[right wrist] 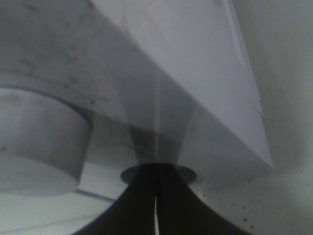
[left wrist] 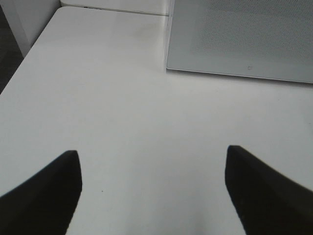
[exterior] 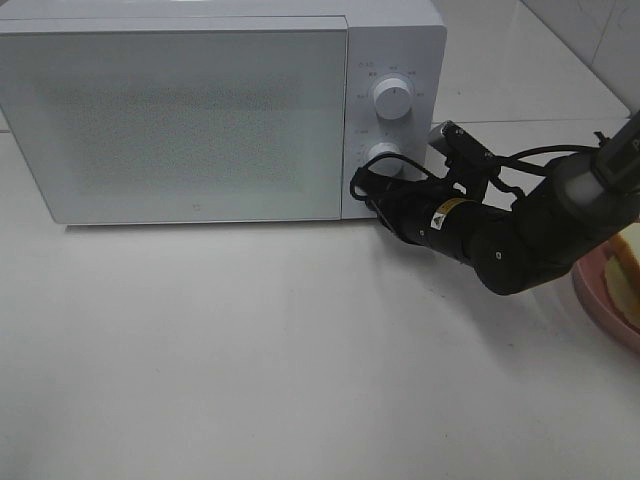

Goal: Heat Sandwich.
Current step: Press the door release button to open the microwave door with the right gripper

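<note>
A white microwave (exterior: 190, 110) stands on the white table (exterior: 250, 350) with its door shut. Its control panel (exterior: 405, 50) faces the right pincer (exterior: 363, 186), whose tip is at the panel's bottom edge. The lower knob (exterior: 383, 155) sits just above that tip, and the upper knob (exterior: 392, 97) is higher still. A pink plate (exterior: 598, 305) lies to the right of the pincer and nearer the camera, at the table's right side.
</note>
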Action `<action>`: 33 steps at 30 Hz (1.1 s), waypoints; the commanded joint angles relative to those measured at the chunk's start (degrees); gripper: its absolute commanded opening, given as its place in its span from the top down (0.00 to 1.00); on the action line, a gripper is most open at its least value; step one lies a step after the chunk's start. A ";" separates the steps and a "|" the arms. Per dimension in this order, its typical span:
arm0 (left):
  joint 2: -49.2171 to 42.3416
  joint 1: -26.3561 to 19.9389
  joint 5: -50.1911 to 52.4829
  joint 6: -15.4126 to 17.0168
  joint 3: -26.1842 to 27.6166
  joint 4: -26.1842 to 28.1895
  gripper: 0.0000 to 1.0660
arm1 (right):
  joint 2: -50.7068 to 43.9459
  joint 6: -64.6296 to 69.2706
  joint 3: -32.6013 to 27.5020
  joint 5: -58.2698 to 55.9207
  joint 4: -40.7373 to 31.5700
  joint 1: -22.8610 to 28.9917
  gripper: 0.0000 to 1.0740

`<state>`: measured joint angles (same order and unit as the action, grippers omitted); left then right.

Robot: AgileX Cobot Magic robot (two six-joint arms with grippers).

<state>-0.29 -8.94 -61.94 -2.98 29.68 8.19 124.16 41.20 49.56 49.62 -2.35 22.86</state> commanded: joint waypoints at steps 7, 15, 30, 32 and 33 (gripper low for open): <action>-0.29 0.23 0.80 0.06 -0.23 0.40 0.28 | -0.80 -0.34 3.21 10.49 -12.72 -1.49 1.00; -0.29 0.23 0.80 0.06 -0.23 0.40 0.28 | -0.80 2.81 3.44 10.89 -13.06 -1.49 1.00; -0.29 0.23 0.80 0.06 -0.23 0.40 0.28 | -0.57 2.81 3.50 15.07 -16.04 -1.49 1.00; -0.29 0.23 0.80 0.06 -0.23 0.40 0.28 | -0.29 2.81 3.50 15.36 -16.04 -1.49 1.00; -0.29 0.23 0.80 0.06 -0.23 0.40 0.28 | 0.11 3.04 3.72 15.76 -16.04 -1.49 1.00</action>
<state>-0.29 -8.94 -61.94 -2.98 29.68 8.19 125.13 44.18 49.56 52.14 -8.48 24.01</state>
